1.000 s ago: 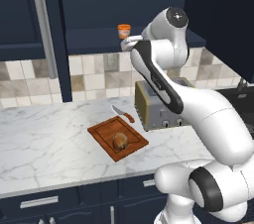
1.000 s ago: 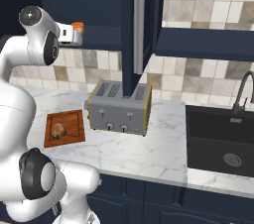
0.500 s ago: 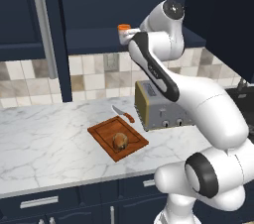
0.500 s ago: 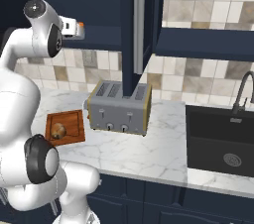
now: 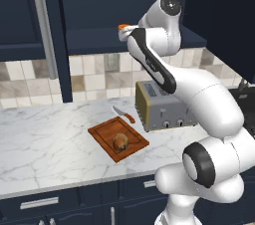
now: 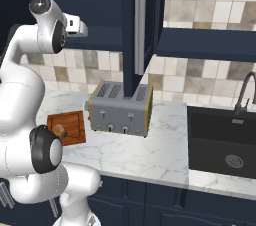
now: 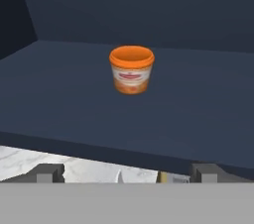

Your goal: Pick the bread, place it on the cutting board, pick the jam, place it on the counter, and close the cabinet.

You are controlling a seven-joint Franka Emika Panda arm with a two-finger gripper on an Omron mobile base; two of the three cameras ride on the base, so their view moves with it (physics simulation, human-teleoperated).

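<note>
While our arm reaches toward the upper middle of the left base view, the bread [image 5: 120, 142] sits on the cutting board [image 5: 102, 134] at lower centre. Right base view: cabinet [image 6: 145, 25] door ajar, top centre. Hand view: our gripper [image 7: 126, 172] spread wide, the jam [image 7: 131, 69] centred, untouched.

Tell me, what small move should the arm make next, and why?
Probably ease the hand straight forward into the open cabinet. The roll already lies on the cutting board, so the jam pot comes next. It stands upright on the shelf ahead of the hand, centred, and the jaws are open but well short of it.
</note>
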